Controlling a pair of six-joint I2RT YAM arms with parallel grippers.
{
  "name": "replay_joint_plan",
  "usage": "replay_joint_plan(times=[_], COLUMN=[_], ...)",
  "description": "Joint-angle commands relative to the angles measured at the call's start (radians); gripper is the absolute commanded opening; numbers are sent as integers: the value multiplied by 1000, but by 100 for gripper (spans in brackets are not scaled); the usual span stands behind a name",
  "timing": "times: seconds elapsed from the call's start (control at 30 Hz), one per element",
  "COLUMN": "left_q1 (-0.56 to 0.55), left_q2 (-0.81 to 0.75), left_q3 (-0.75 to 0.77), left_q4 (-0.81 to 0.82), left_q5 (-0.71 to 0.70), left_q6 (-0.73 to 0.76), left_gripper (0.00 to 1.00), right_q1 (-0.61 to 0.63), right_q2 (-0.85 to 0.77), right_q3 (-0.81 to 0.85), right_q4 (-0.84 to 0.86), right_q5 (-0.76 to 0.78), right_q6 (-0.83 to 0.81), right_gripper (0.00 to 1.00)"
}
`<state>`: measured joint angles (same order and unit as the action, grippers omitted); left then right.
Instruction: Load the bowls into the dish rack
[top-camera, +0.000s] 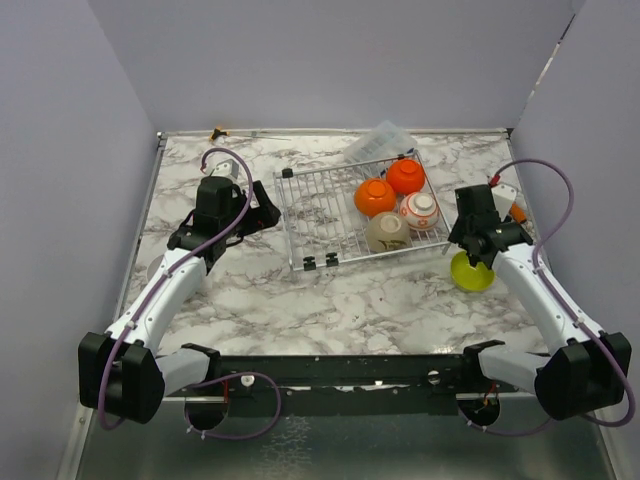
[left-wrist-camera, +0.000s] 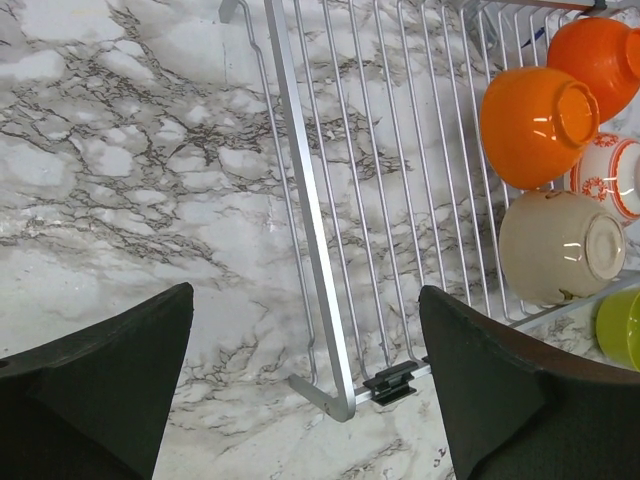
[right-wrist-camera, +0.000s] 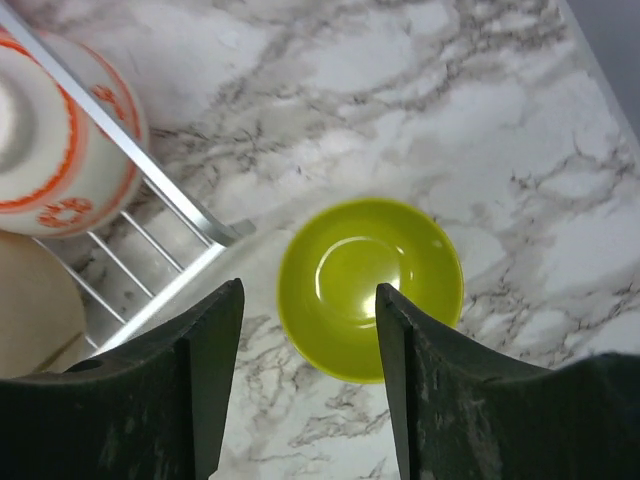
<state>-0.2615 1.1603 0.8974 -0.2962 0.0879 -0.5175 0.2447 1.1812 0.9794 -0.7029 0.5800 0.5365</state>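
While the right hand (right-wrist-camera: 310, 300) is hanging part open over the lime-yellow bowl (right-wrist-camera: 370, 250), it is gripping nothing. One finger is sitting outside the rim on the rack side and the other is hovering over the hollow. The one outside is not touching the wall, but I cannot tell whether the other is touching the bowl.

That bowl is standing upright on the marble surface (top-camera: 300, 300), mouth facing up. It is lying just outside the near right corner of the rack (left-wrist-camera: 300, 200), at about 4 o'clock from the rack's middle. Being round, it is showing no long axis.

The rack's long side is running roughly from 9 to 3 o'clock, its right end swung slightly toward 2. Two orange bowls (left-wrist-camera: 535, 125), a red-patterned bowl (left-wrist-camera: 610, 175) and a beige bowl (left-wrist-camera: 560, 245) are resting in its right half, tipped with their feet showing.

The left hand (left-wrist-camera: 305, 290) is hovering wide open and empty over the rack's 9 o'clock edge.

By my judgement, four bowls are loaded, the lime one is next, and I cannot tell how many more are waiting.
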Motion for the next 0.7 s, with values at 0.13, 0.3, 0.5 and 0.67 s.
replay_joint_plan(times=[0.13,0.3,0.5,0.67], left_q1=[5,4,5,6], left_q2=[-12,-20,-1,-4], left_q3=[-31,-45,-47,-53], left_q4=[10,9,9,11], left_q5=[-42,-49,-48,-47], left_q6=[17,20,17,23], left_gripper=[95,95,95,95], right_q1=[-47,-47,-47,-47], right_q2=[-33,-47,-2,98], right_q3=[-176,-232,-271,-231], right_q4=[48,58,125,125], right_q5=[-221,-277,-288,-242], right_q6=[118,120,106,76], right_gripper=[59,59,56,41])
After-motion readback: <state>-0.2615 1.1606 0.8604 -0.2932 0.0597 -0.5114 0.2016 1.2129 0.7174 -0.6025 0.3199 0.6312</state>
